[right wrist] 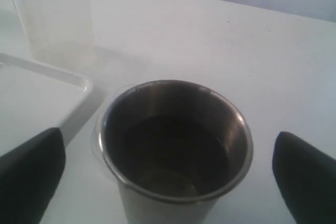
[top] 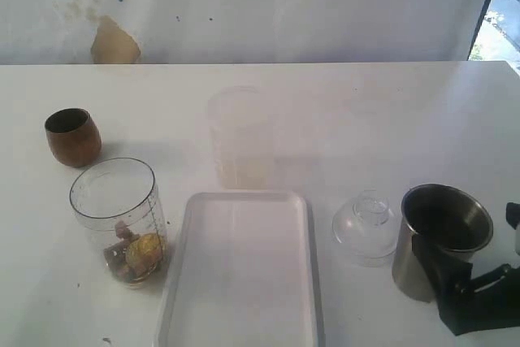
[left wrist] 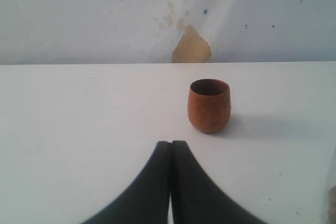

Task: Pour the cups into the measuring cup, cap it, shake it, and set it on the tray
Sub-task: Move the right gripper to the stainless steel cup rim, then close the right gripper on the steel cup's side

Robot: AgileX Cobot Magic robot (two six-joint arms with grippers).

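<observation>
The right gripper (right wrist: 168, 167) is holding its fingers (right wrist: 31, 169) spread either side of the steel tumbler (top: 443, 233) near the worktop's (top: 366, 119) right edge, while the left gripper (left wrist: 170, 148) is pressing its fingers (left wrist: 149, 187) together, facing the wooden cup (top: 73, 137) by the left edge, near the measuring cup (top: 118, 221).

One wooden cup (top: 73, 137) and one steel tumbler (top: 443, 237) make two cups in all. There is one measuring cup (top: 114, 201), with small pieces (top: 134, 253) inside it too bunched to count. There is also one tray (top: 244, 274), one frosted beaker (top: 240, 140) and one clear domed lid (top: 366, 227).
</observation>
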